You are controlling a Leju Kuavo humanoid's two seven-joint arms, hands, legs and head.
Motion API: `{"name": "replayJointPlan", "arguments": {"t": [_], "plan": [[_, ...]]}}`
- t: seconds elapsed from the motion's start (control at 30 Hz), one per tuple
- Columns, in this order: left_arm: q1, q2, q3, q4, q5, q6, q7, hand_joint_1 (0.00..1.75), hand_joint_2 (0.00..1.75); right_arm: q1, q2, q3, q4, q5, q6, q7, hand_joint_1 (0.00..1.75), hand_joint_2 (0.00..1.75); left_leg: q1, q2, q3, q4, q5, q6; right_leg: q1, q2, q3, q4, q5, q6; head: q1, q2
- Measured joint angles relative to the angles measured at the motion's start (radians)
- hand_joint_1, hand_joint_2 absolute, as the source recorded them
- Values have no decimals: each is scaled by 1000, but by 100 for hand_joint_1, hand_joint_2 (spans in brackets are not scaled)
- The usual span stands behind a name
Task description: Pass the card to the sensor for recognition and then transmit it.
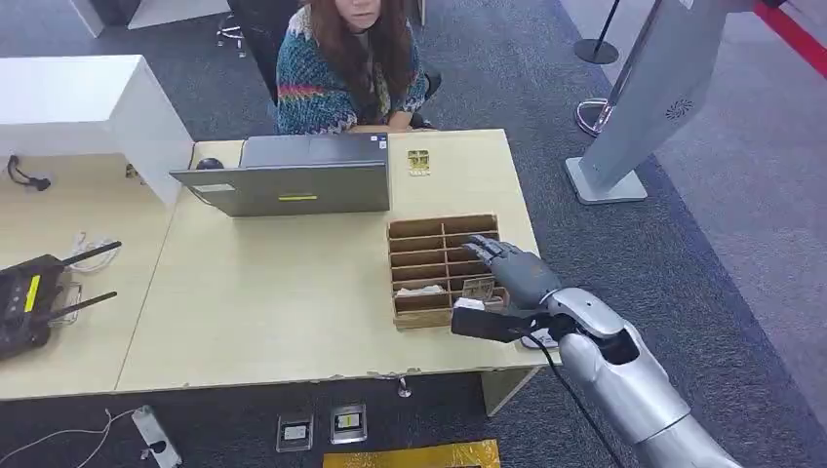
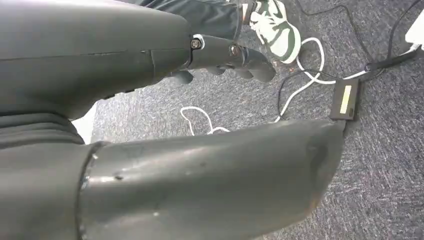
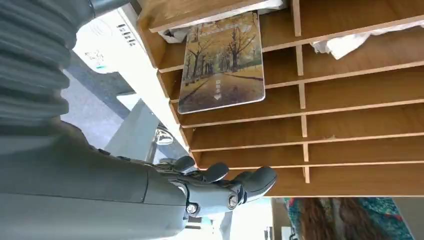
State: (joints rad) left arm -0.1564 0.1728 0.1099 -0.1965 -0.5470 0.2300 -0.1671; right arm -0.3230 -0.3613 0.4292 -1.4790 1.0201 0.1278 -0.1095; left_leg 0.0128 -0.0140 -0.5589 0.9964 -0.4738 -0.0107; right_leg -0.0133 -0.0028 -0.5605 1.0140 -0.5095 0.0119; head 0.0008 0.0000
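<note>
The card [image 3: 222, 60], printed with an autumn tree-lined road, stands in a slot of the wooden organizer [image 1: 429, 317] near the table's front right; in the head view the card [image 1: 478, 288] sits in a near row. My right hand [image 1: 514, 268] hovers over the organizer's right side, fingers [image 3: 240, 185] apart and holding nothing, a few slots from the card. A white labelled device [image 3: 107, 37] lies beside the organizer by my wrist. My left hand [image 2: 225, 55] hangs over the carpet, holding nothing.
A person [image 1: 346, 68] sits behind an open laptop [image 1: 293, 175] at the table's far side. A small yellow item [image 1: 419, 162] lies near the laptop. A router [image 1: 29, 292] sits on the left table. Crumpled paper [image 1: 421, 291] fills one slot. A grey stand [image 1: 634, 127] rises at the right.
</note>
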Motion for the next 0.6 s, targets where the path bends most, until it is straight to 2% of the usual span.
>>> {"name": "replayJointPlan", "arguments": {"t": [0.27, 0.3, 0.33, 0.37, 0.6], "plan": [[0, 0, 0, 0, 0, 0, 0, 0, 0, 1, 0, 0, 8, -2, 6, 5, 0, 175, 0, 0, 0, 0, 0, 0, 0, 0, 0, 0, 0, 0, 0, 0], [0, 0, 0, 0, 0, 0, 0, 0, 0, 1, 0, 0, 8, -2, 6, 5, 7, 175, 0, 0, 0, 0, 0, 0, 0, 0, 0, 0, 0, 0, 0, 0], [0, 0, 0, 0, 0, 0, 0, 0, 0, 1, -1, 0, 10, -2, 6, 5, 157, 175, 0, 0, 0, 0, 0, 0, 0, 0, 0, 0, 0, 0, 0, 0], [0, 0, 0, 0, 0, 0, 0, 0, 0, 1, -1, 0, 10, -2, 6, 5, 175, 175, 0, 0, 0, 0, 0, 0, 0, 0, 0, 0, 0, 0, 0, 0], [0, 0, 0, 0, -1, -1, 0, 0, 0, 2, -2, 0, 11, -8, 17, 6, 175, 175, 0, 0, 0, 0, 0, 0, 0, 0, 0, 0, 0, 0, 0, 0]]}}
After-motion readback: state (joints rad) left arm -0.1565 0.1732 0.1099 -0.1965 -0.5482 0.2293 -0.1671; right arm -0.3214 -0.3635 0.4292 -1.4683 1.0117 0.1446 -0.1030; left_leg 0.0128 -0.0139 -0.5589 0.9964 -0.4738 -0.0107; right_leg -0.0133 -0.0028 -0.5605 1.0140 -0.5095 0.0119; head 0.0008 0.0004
